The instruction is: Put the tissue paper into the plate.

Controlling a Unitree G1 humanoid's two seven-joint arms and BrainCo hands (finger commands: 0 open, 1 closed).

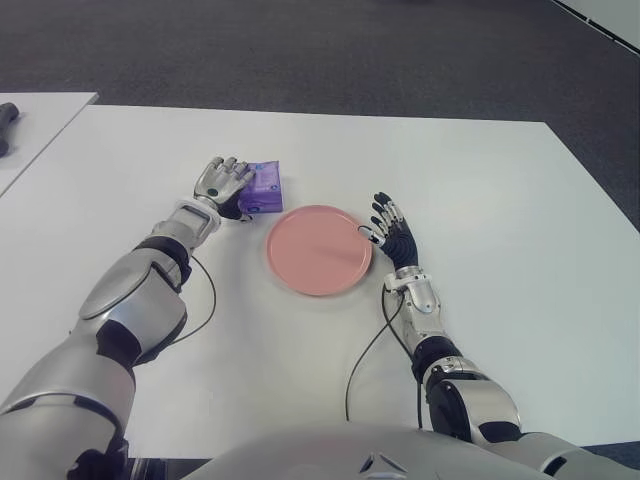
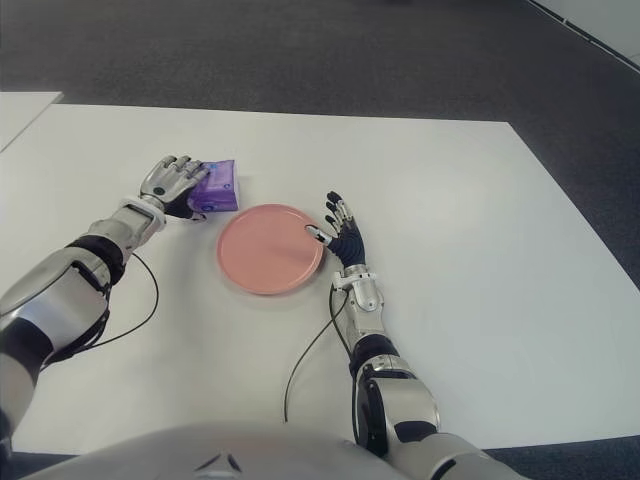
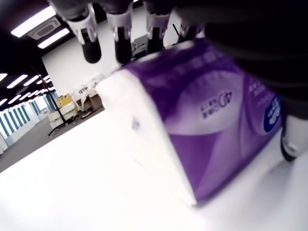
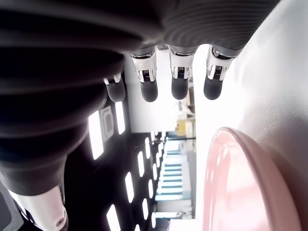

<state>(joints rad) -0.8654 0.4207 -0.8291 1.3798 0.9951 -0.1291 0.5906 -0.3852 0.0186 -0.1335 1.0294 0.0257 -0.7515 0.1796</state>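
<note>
A purple tissue pack lies flat on the white table, just up and left of the pink plate. My left hand is at the pack's left side. Its fingers reach straight out over the top of the pack without curling round it, so the hand is open. My right hand shows beside the plate's right rim with its fingers spread and holding nothing. The plate has nothing on it.
A second white table stands at the far left with a dark object on it. Thin black cables trail from both wrists across the table. Dark carpet lies beyond the far edge.
</note>
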